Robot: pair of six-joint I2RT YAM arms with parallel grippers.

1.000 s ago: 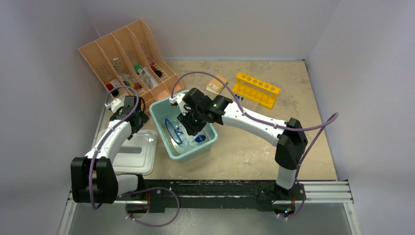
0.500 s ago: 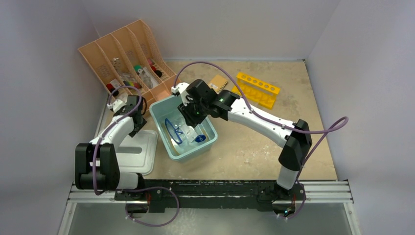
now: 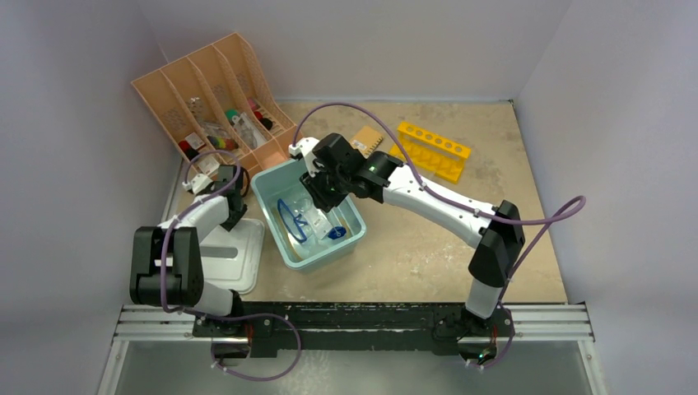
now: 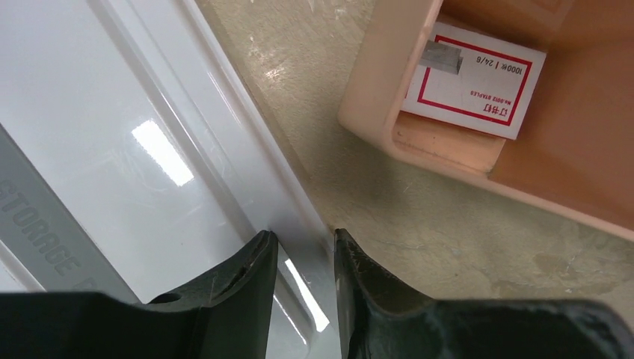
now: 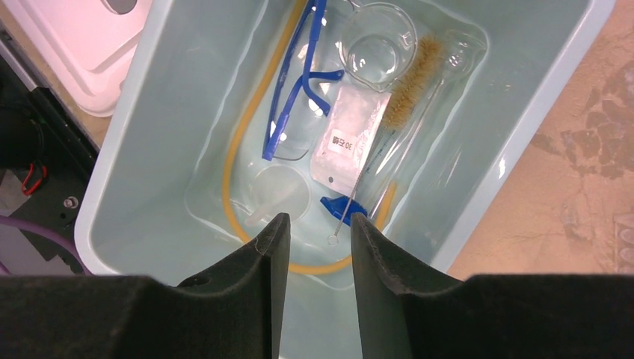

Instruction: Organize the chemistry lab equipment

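Note:
The pale teal tub (image 3: 280,247) holds blue-rimmed goggles (image 5: 299,82), amber tubing (image 5: 238,138), a bristle brush (image 5: 415,75), a clear cylinder with a blue base (image 5: 344,208), a small labelled packet (image 5: 351,138) and clear glassware. My right gripper (image 5: 320,217) hangs open over the tub's far end (image 3: 317,200) with nothing between its fingers. My left gripper (image 4: 303,235) is down at the far right edge of the white lid (image 4: 112,149). Its two fingers straddle the lid's rim and are closing on it from either side (image 3: 234,217).
The peach slotted organiser (image 3: 206,90) stands at the back left, a staples box (image 4: 471,90) in its near slot. A yellow tube rack (image 3: 432,150) and a small tan item (image 3: 365,141) lie at the back. The white lid (image 3: 222,255) lies left of the tub.
My left gripper has dropped to the lid's far right edge and narrowed its jaws around the rim. My right gripper has shifted slightly toward the tub's far end, its jaws unchanged.

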